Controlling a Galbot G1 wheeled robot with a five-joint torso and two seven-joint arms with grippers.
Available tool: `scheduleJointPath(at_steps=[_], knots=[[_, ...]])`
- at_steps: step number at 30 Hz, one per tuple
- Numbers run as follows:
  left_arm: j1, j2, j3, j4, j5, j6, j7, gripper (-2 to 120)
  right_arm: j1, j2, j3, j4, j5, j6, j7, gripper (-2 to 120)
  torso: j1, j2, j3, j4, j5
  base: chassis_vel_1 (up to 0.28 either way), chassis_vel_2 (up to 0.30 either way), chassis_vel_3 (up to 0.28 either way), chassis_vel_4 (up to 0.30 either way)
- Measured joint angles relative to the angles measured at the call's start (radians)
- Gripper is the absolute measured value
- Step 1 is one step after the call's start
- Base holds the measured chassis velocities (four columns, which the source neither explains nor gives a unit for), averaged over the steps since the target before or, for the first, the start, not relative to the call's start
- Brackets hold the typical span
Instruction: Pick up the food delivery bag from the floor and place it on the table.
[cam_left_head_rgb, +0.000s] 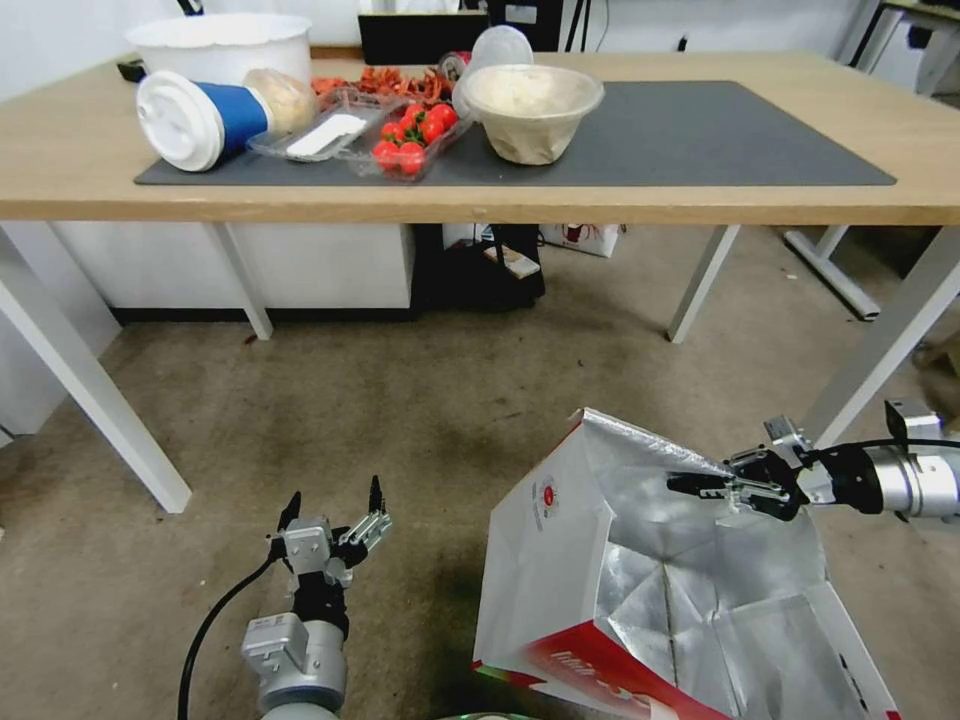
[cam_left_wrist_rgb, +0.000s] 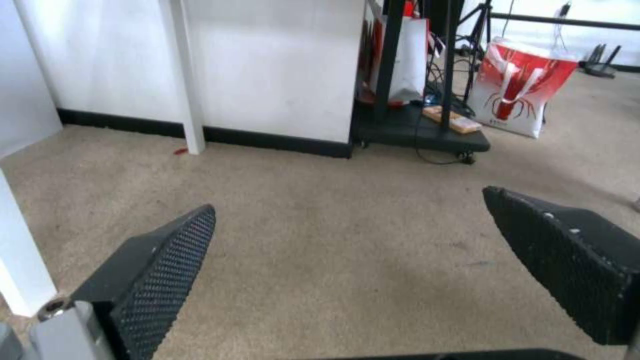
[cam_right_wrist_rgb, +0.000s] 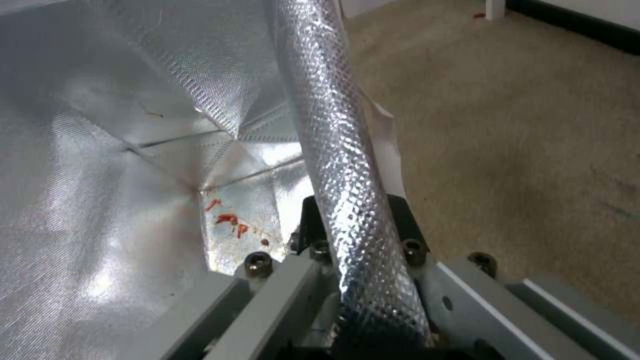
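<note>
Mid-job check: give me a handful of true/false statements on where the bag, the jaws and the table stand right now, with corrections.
1. The right gripper is shut on the foil-lined rim of the food delivery bag. True; the right wrist view shows the rim pinched between its jaws.
2. The bag is already on the table. False; it is down at the floor, in front of the table.
3. The left gripper is open and holds nothing. True.
4. The bag is closed at the top. False; it gapes open, showing the silver lining.
5. The dark mat on the table is fully covered with food containers. False; its right part is bare.
</note>
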Motion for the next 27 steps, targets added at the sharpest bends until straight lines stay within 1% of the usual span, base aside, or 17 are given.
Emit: scheduleJointPath(at_steps=[2,4,5,8,9,12,13,16,18,21,22,25,27], knots=[[0.0,0.0,0.0,0.0,0.0,0.001,-0.001,100,0.0,0.001,0.0,0.0,0.0,0.0,0.0,0,0.0,0.003,0.003,0.0,0.0,0.0,0.0,0.0,0.0],[0.0,-0.001,0.001,-0.003,-0.001,0.004,-0.006,100,-0.002,0.003,0.001,0.002,0.0,0.0,0.0,0,0.001,0.015,0.014,0.0,0.0,0.0,0.0,0.0,0.0],[0.0,-0.001,0.001,-0.003,-0.001,0.004,-0.006,100,-0.002,0.003,0.001,0.002,0.0,0.0,0.0,0,0.001,0.015,0.014,0.0,0.0,0.0,0.0,0.0,0.0],[0.002,0.0,0.001,-0.007,0.0,0.007,-0.011,100,-0.003,0.006,0.002,0.002,0.0,0.0,0.0,0,0.002,0.03,0.028,0.0,0.0,0.0,0.0,0.0,0.0],[0.002,0.0,0.001,-0.007,0.0,0.007,-0.011,100,-0.003,0.006,0.002,0.002,0.0,0.0,0.0,0,0.002,0.03,0.028,0.0,0.0,0.0,0.0,0.0,0.0],[0.005,-0.001,0.001,-0.01,0.001,0.007,-0.017,100,-0.004,0.01,0.002,0.001,-0.004,0.001,0.0,0,0.005,0.054,0.05,0.0,0.0,0.0,0.0,0.0,0.0],[0.005,-0.001,0.001,-0.01,0.001,0.007,-0.017,100,-0.004,0.01,0.002,0.001,-0.004,0.001,0.0,0,0.005,0.054,0.05,0.0,0.0,0.0,0.0,0.0,0.0],[0.006,-0.002,0.001,-0.012,0.003,0.007,-0.018,100,-0.005,0.011,0.002,0.003,-0.006,0.001,0.0,0,0.008,0.07,0.063,0.0,0.0,0.0,0.0,0.0,0.0],[0.007,-0.002,0.002,-0.013,0.004,0.007,-0.018,100,-0.005,0.011,0.001,0.003,-0.006,0.001,0.0,0,0.009,0.075,0.067,0.0,0.0,0.0,0.0,0.0,0.0],[0.007,-0.003,0.003,-0.013,0.004,0.006,-0.022,100,-0.008,0.01,0.002,0.003,-0.007,0.002,0.0,0,0.011,0.093,0.083,0.0,-0.0001,0.0,0.0,0.0,0.0],[0.007,-0.003,0.003,-0.013,0.004,0.006,-0.022,100,-0.008,0.01,0.002,0.003,-0.007,0.002,0.0,0,0.011,0.093,0.083,0.0,-0.0001,0.0,0.0,0.0,0.0],[0.007,-0.003,0.005,-0.013,0.004,0.005,-0.024,100,-0.012,0.01,0.005,0.004,-0.008,0.002,0.0,0,0.015,0.109,0.095,0.0,-0.0001,0.0,0.0,0.0,0.0],[0.007,-0.003,0.005,-0.013,0.004,0.005,-0.025,100,-0.013,0.01,0.005,0.004,-0.009,0.002,0.0,0,0.016,0.111,0.097,0.0,-0.0001,0.0,0.0,0.0,0.0]])
